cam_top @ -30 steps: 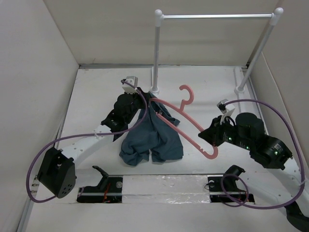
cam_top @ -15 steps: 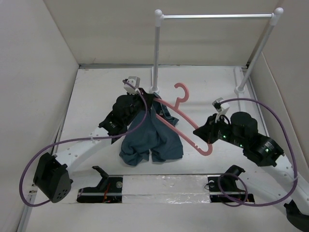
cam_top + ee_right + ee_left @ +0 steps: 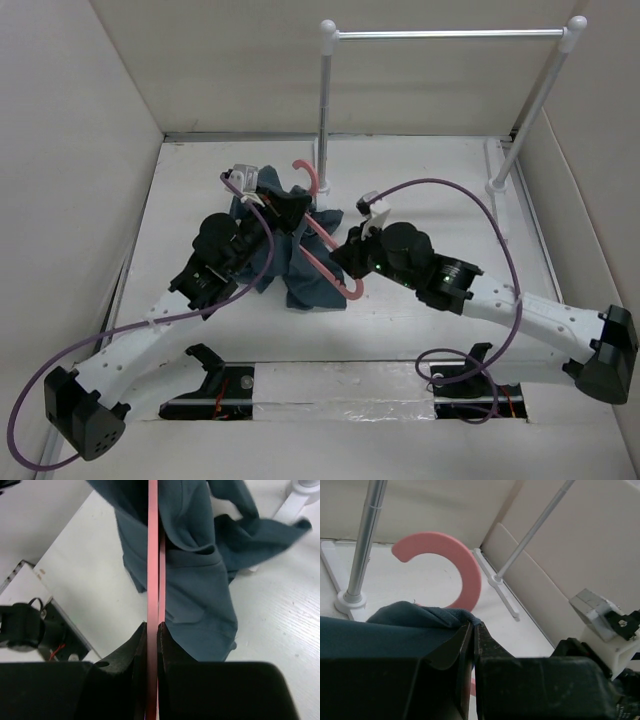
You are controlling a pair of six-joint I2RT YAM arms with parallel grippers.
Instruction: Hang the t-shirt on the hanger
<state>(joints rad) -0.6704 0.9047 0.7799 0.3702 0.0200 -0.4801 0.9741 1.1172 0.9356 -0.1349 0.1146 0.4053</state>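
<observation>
The dark teal t-shirt [image 3: 283, 262] hangs bunched at the middle of the table, lifted at its top edge. My left gripper [image 3: 290, 207] is shut on a fold of the t-shirt [image 3: 395, 627], pinched between its fingertips [image 3: 473, 626]. The pink hanger [image 3: 328, 262] runs slanted across the shirt, its hook [image 3: 303, 174] pointing up beside the rack post. My right gripper [image 3: 347, 262] is shut on the hanger's lower arm [image 3: 152, 560], which passes between its jaws, with the t-shirt [image 3: 200, 585] draped just behind. In the left wrist view the hook [image 3: 462, 567] curves just beyond the pinched cloth.
A rack with white posts and a silver bar [image 3: 450, 33] stands at the back; its left post base [image 3: 320, 188] is right behind the shirt and hook. Enclosure walls close in the left, back and right. A foil-covered strip [image 3: 340, 382] lines the near edge.
The right arm has swung left and toward the back. The right gripper carried the hanger left over the shirt; the left gripper lifted the shirt's top, bunching it near the rack post.
</observation>
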